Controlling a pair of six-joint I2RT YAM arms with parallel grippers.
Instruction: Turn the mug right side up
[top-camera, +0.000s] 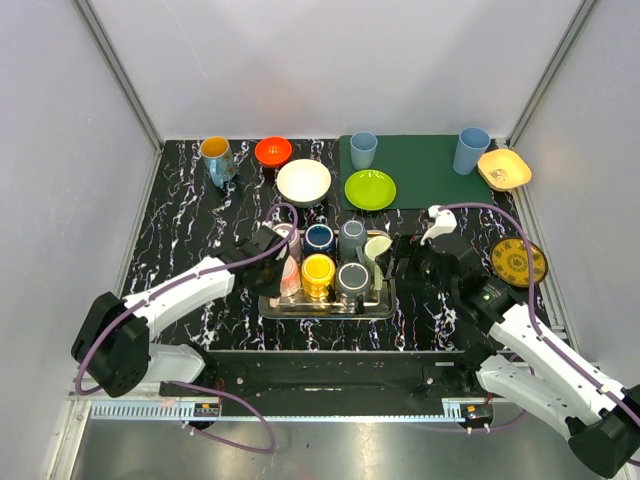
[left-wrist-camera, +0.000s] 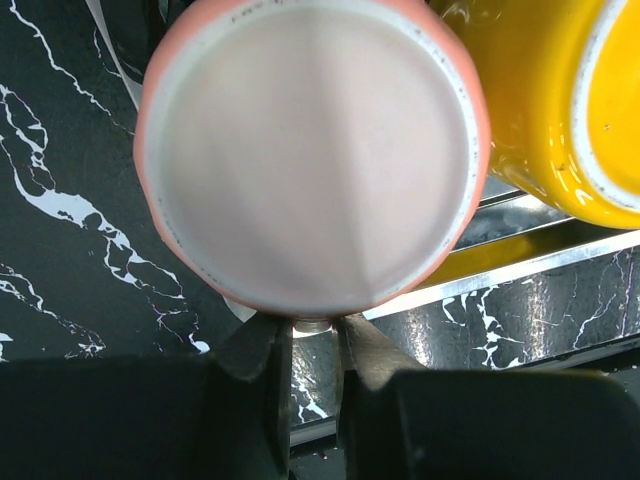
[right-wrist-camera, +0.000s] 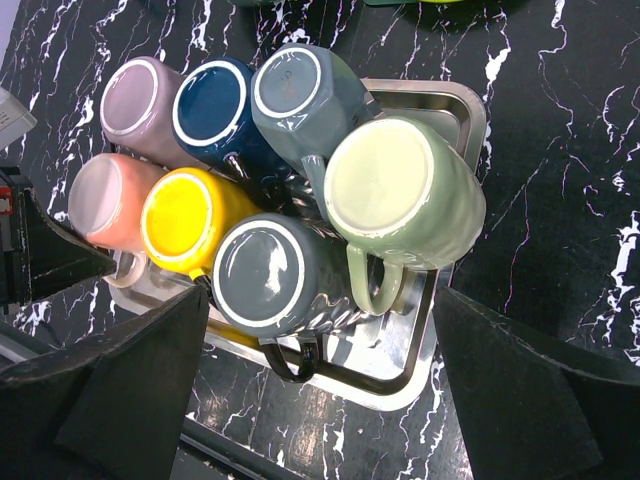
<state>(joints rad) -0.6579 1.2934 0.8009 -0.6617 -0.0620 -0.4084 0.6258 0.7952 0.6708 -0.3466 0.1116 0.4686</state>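
The bench (top-camera: 180, 210) carries a steel tray (right-wrist-camera: 462, 100) packed with seven mugs, all mouth down. The right pincer (right-wrist-camera: 320, 320) hangs over the tray, jaws spread wide and holding nothing. It is best held high, out of the lift path. The left pincer (left-wrist-camera: 315, 340) sits at the tray's near left corner, nipped almost shut. The pink mug (left-wrist-camera: 310, 150) stands there base up, just beside the yellow mug (left-wrist-camera: 560, 100). What the left fingers pinch looks like the pink mug's handle (left-wrist-camera: 315, 325), though only a sliver of it shows.

The step in hand, as I judge it, is lifting that mug out.
- Raise it straight up first, until its rim clears the tray wall and the yellow mug. A sideways drag would likely knock the neighbour.
- Go slowly, because a grip on a thin handle lets the mug swing.
- Roll the wrist only once the mug is in open air over bare bench to the left.
- Lower it until the base sits flat, and let go only then.
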